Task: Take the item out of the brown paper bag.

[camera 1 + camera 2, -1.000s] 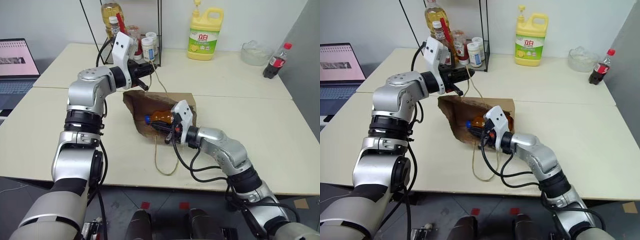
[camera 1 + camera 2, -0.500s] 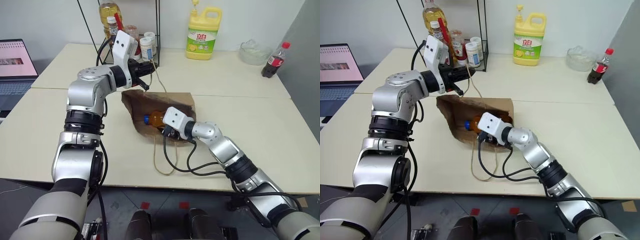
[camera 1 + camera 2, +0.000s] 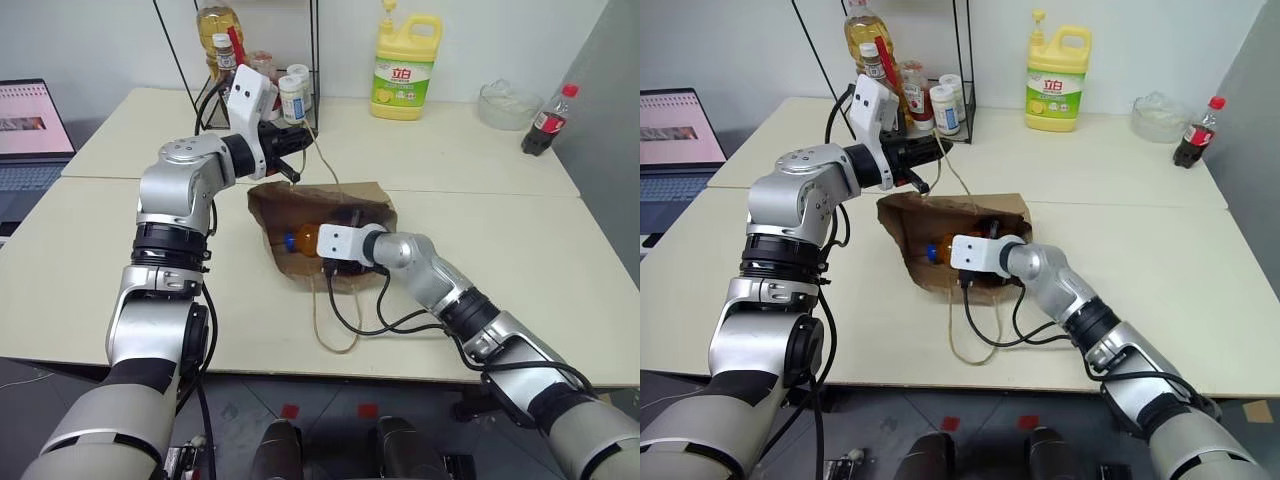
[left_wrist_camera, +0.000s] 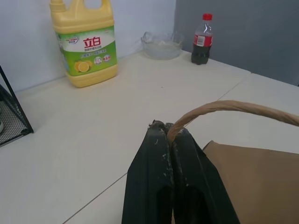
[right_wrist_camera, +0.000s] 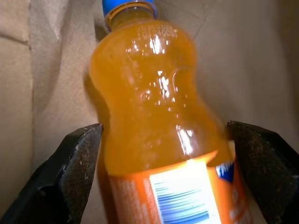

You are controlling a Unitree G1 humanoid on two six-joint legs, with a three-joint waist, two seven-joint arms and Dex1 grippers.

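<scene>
The brown paper bag [image 3: 345, 200] lies on its side mid-table, mouth toward me. My left gripper [image 4: 167, 128] is shut on its tan string handle [image 4: 224, 108] and holds that handle up above the bag's back left corner. Inside lies the item, an orange drink bottle [image 5: 154, 116], its blue cap [image 3: 289, 240] pointing left. My right gripper [image 5: 164, 127] reaches into the bag mouth and is open. One black finger [image 5: 77, 163] stands on each side of the bottle's body, just above the label. In the head views the white wrist housing [image 3: 338, 242] hides those fingers.
The bag's other string handle [image 3: 325, 320] loops toward the table's front edge. A yellow detergent jug [image 3: 410, 68], a clear bowl [image 3: 503, 105] and a cola bottle [image 3: 545, 120] stand along the back. A wire rack with bottles [image 3: 265, 80] is back left, a laptop [image 3: 30, 130] far left.
My right arm has pushed further into the bag and its wrist has rolled. Its jaws have opened and now straddle the bottle. The left gripper and the handle have stayed put.
</scene>
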